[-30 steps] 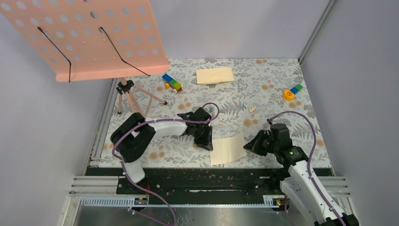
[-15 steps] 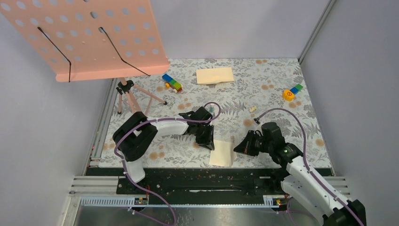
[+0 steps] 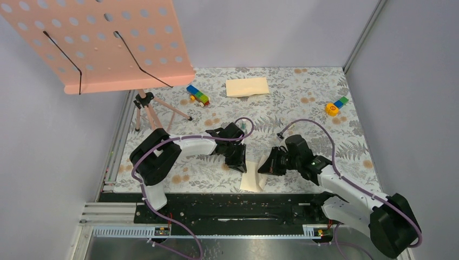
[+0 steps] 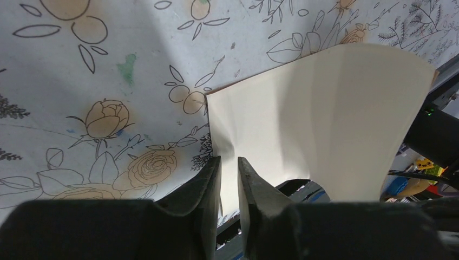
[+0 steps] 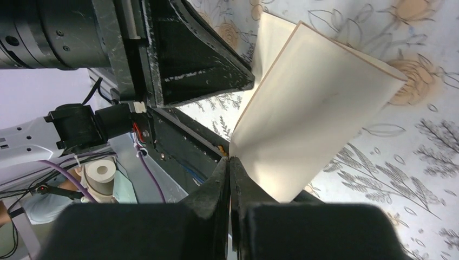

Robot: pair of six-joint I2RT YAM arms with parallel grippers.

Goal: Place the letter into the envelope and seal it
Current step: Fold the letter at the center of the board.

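The letter (image 3: 254,177), a pale cream sheet, lies at the table's near edge, bent into a fold with its right half raised and curled leftward. My right gripper (image 3: 265,165) is shut on the raised right edge; in the right wrist view the letter (image 5: 308,108) fans out from the closed fingertips (image 5: 229,158). My left gripper (image 3: 240,167) stands tip-down on the sheet's left edge, jaws a narrow gap apart (image 4: 229,160) over the letter (image 4: 325,124). The tan envelope (image 3: 247,86) lies flat at the far middle of the table, away from both grippers.
A pink perforated stand (image 3: 103,43) on a tripod (image 3: 149,108) overhangs the far left. Toy blocks (image 3: 198,96) lie beside it and more blocks (image 3: 335,106) at far right. A small white piece (image 3: 291,125) sits mid-table. The black rail (image 3: 233,203) borders the near edge.
My right gripper has swung left with the letter's right edge, lifting it and folding the sheet toward the left gripper. The left gripper has stayed in place.
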